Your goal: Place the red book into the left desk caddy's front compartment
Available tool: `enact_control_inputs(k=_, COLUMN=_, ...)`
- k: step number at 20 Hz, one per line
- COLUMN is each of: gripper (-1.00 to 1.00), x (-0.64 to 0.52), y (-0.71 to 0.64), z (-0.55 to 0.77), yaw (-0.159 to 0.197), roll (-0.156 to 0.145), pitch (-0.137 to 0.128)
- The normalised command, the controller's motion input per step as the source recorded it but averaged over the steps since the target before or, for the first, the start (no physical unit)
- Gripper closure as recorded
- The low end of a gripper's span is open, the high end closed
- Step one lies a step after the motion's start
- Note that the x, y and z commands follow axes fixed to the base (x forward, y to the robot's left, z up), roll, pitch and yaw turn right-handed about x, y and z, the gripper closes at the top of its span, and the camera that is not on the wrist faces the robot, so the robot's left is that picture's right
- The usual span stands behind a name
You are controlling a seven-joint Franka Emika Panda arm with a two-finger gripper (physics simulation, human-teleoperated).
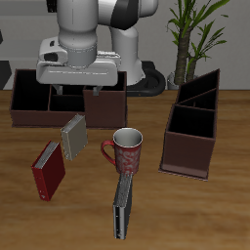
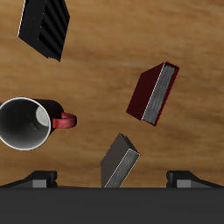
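Note:
The red book [image 1: 49,168] stands on edge on the table near the front edge; the wrist view shows its dark-red cover and pale page edges [image 2: 153,92]. The left desk caddy [image 1: 187,151] is a dark brown divided box standing across the table from the book, out of the wrist view. My gripper [image 1: 76,86] hangs open and empty well above the table, over the other caddy and farther back than the red book. In the wrist view [image 2: 114,182] both fingertips [image 2: 39,179] show wide apart with nothing between them.
A grey book [image 1: 73,137] [image 2: 118,159] lies just behind the red book. A red-and-white mug [image 1: 127,148] [image 2: 26,122] stands mid-table. A black book [image 1: 122,200] [image 2: 44,26] lies by the front edge. A second caddy [image 1: 39,115] stands under the gripper.

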Motion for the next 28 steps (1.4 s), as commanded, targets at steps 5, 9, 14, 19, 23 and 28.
enact_control_inputs(k=5, gripper=-1.00, x=0.28, y=-0.47, z=0.05, yaw=-0.015, roll=-0.047, pitch=-0.027)
enact_control_inputs(k=9, gripper=-1.00, x=0.26, y=-0.38, z=0.00, yaw=-0.042, roll=0.021, pitch=-0.019)
enact_control_inputs(k=14, gripper=-1.00, x=0.25, y=-0.06, z=-0.10, yaw=0.014, roll=0.064, pitch=-0.003)
enact_control_inputs(k=19, gripper=-1.00, x=0.20, y=0.05, z=-0.06, yaw=0.032, roll=0.074, pitch=0.000)
enact_control_inputs(k=23, gripper=-1.00, x=0.16, y=-0.12, z=-0.08, yaw=0.012, roll=0.012, pitch=-0.003)
enact_control_inputs(k=28, gripper=-1.00, x=0.17, y=-0.20, z=-0.16, yaw=-0.062, roll=-0.052, pitch=-0.014)
